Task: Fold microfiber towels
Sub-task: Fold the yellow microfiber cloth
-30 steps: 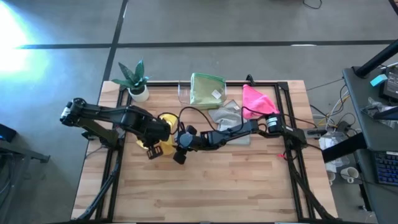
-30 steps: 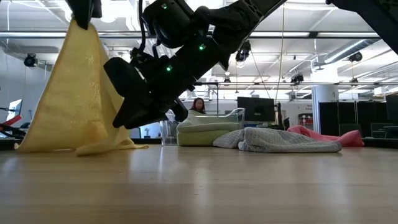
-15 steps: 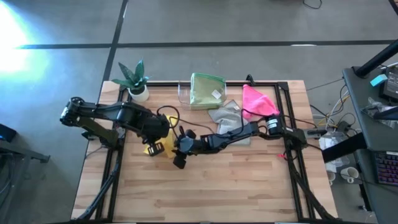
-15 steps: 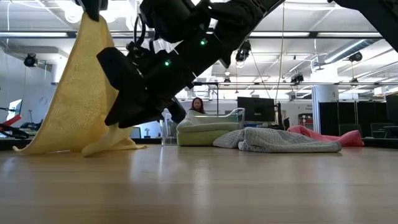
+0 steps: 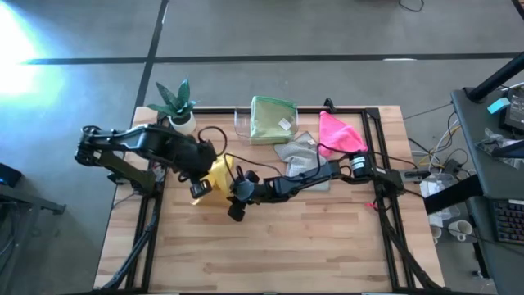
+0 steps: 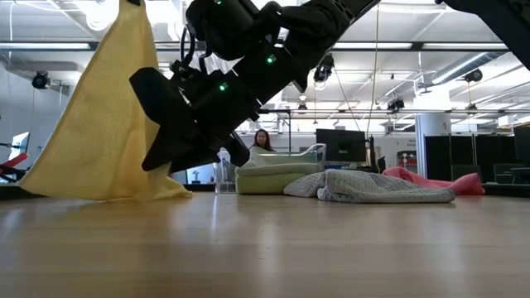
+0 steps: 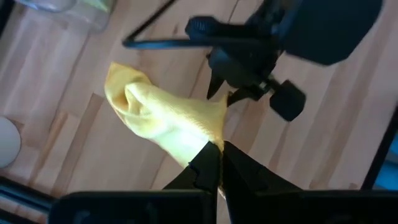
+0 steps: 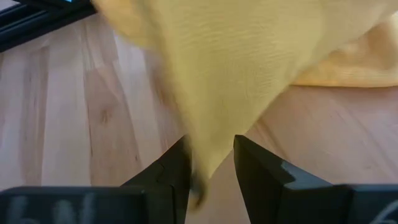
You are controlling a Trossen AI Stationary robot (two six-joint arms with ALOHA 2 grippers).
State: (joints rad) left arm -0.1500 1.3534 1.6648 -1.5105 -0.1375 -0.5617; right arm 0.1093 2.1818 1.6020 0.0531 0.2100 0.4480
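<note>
yellow towel (image 5: pixel 218 174) lifted off the table (image 5: pixel 311 246) by one corner, left gripper (image 7: pixel 217 163) clenched on that corner, cloth hanging as a tall cone in the low view with its lower edge trailing on the wood. right gripper (image 8: pixel 208 171) low beside the drape, jaws parted with a hanging corner of cloth dropping between them; not yet pinched, as far as can be judged. grey towel (image 5: pixel 296 151) crumpled toward the back of the table, pink towel (image 5: pixel 337 133) bunched at the back right, green towel (image 5: pixel 273 117) folded in the clear tray (image 5: pixel 240 123) at the back; a second green shade there cannot be told. potted plant (image 5: pixel 176 105) at the back left corner, clear of the work. step in hand, by judgement: catching a second corner so the cloth can be spread flat. to do it well: keep the left grip firm and high enough that the edge hangs taut, not heaped; close the right jaws on the single hanging corner only, near the hem, not on a doubled fold; check the corner sits deep between the fingers before pulling. then draw the two grippers apart along one edge until it runs straight, lower together, and drag gently toward the open front of the table so the rest lays out smooth. risk: pinching two layers, or tugging the corner out of the left grip.
</note>
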